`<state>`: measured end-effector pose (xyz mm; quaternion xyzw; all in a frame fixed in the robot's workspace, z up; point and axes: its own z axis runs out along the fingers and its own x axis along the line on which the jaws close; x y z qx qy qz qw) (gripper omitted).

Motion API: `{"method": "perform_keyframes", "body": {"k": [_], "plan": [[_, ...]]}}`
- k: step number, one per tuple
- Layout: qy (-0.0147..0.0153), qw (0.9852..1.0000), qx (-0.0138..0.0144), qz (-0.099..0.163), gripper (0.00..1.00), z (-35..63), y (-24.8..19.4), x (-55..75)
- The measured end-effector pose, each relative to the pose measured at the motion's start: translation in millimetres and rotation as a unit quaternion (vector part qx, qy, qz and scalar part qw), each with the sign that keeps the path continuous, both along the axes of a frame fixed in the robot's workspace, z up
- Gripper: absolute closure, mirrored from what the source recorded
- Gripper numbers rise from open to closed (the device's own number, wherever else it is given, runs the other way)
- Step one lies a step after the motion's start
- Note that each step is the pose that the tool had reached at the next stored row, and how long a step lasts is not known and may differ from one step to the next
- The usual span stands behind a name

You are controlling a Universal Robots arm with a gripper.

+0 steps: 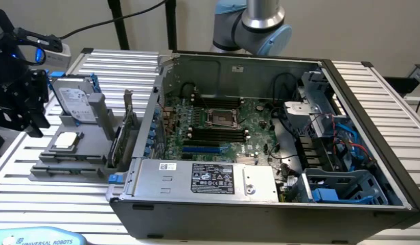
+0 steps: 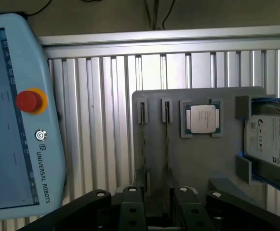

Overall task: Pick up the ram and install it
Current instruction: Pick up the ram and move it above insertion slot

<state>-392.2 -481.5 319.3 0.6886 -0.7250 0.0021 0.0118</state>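
One slatted metal table (image 1: 53, 204) carries everything. Biggest on it is the open case (image 1: 264, 217), just beside the holder (image 1: 77, 172) on the exterior view's right, its green board (image 1: 259, 115) bared. Next in bulk is the pale blue pendant (image 1: 32, 237), lying flat off the holder's end nearest the exterior camera, apart from it. The holder itself is a grey moulded tray with pockets for parts. At the holder's left in the exterior view hangs the black gripper (image 2: 158, 212); its fingers (image 2: 132, 202) are partly open and hold nothing, and in the wrist view they overlap the holder's edge by the ram slots, though I cannot tell whether they touch it. The drive (image 1: 77, 102) sits propped up between blue rails at the holder's end farthest from the pendant. A card (image 1: 124, 127) stands on edge along the holder's side that faces the case. The square silver chip (image 1: 65, 140) lies flat in a pocket near the holder's middle. Thinnest is the ram (image 2: 167, 142): two sticks on edge in parallel slots at the holder's pendant end, just beside the chip.
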Motion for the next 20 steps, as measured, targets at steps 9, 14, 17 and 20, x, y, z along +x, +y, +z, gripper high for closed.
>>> {"method": "perform_keyframes", "body": {"k": [9,14,17,20], "plan": [[0.0064,1.0,0.0023,0.0,0.69,-11.1,-3.9,1.0],[0.0078,1.0,0.0057,0.0,0.69,-17.1,-5.6,2.6],[0.0078,0.9999,0.0078,0.0,0.69,-21.1,-6.3,4.5],[0.0079,0.9999,0.0095,0.0,0.69,-25.4,-7.0,6.7]]}}
